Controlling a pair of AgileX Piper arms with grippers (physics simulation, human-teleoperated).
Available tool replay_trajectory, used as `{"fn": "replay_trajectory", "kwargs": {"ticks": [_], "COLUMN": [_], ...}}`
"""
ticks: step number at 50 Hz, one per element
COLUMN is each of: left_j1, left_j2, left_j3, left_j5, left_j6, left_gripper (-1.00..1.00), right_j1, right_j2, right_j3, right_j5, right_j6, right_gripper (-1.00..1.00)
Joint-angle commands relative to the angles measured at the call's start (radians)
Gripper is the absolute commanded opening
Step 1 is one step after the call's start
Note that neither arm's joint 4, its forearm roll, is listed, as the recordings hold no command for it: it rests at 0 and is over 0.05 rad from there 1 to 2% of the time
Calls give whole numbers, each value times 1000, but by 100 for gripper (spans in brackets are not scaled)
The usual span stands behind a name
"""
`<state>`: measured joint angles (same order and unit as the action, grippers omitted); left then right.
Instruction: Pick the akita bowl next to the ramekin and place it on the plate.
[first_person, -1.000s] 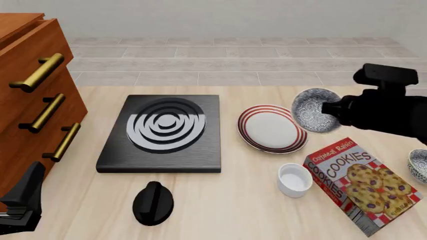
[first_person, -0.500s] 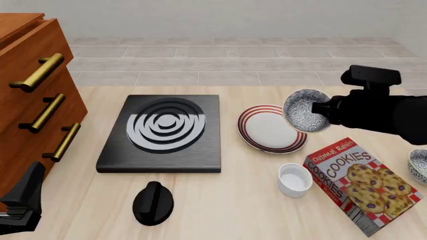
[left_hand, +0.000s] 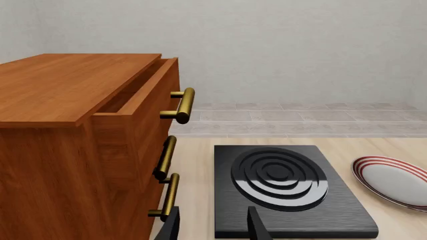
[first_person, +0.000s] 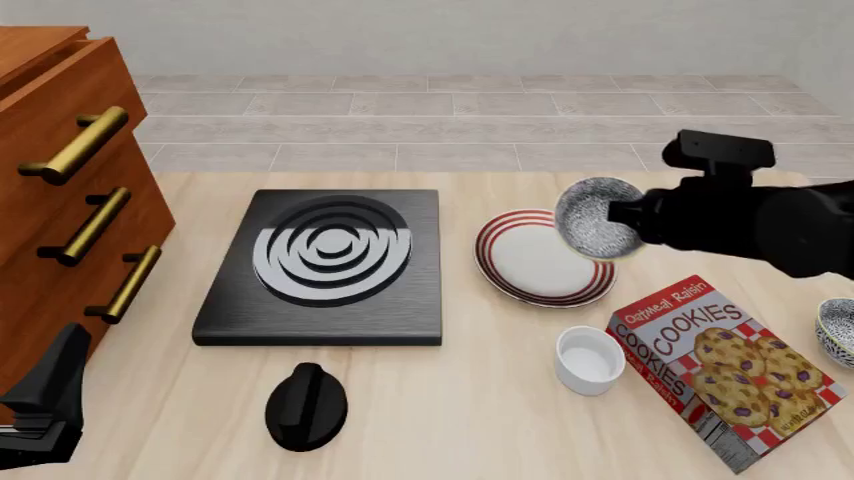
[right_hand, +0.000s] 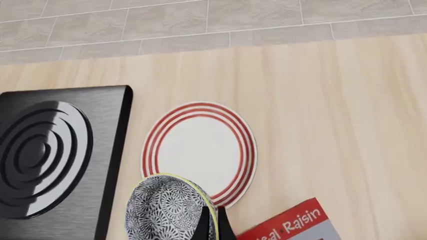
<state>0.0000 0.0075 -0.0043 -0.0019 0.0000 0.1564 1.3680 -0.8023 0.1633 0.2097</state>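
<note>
The akita bowl (first_person: 594, 218), speckled black and white, hangs tilted on its side above the right edge of the red-ringed plate (first_person: 518, 265). My right gripper (first_person: 623, 217) is shut on the bowl's rim. In the right wrist view the bowl (right_hand: 167, 210) overlaps the plate's lower edge, with the fingers (right_hand: 204, 224) pinching its rim. The white ramekin (first_person: 589, 358) stands on the table in front of the plate. At the table's near left corner my left gripper (left_hand: 213, 231) is open and holds nothing.
A black stove (first_person: 324, 262) with a ringed burner lies left of the plate, a black knob (first_person: 306, 405) in front of it. A wooden drawer cabinet (first_person: 67, 200) fills the left side. A cookie box (first_person: 727, 370) and a second patterned bowl (first_person: 838, 330) lie at the right.
My right gripper has carried the bowl leftward, from beside the plate to over its right edge. The left arm has not moved.
</note>
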Motion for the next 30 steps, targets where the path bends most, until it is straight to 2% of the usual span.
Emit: {"fn": "replay_trajectory", "kwargs": {"ticks": [1, 30], "left_j1": [0, 0], "left_j2": [0, 0], "left_j3": [0, 0], "left_j5": [0, 0], "left_j6": [0, 0], "left_gripper": [100, 100], "right_j1": [7, 31], "right_j2": [39, 140], "right_j3": [-32, -66], "right_j5": [-19, -86], "right_j6": [6, 40], "right_gripper": [-100, -100]}}
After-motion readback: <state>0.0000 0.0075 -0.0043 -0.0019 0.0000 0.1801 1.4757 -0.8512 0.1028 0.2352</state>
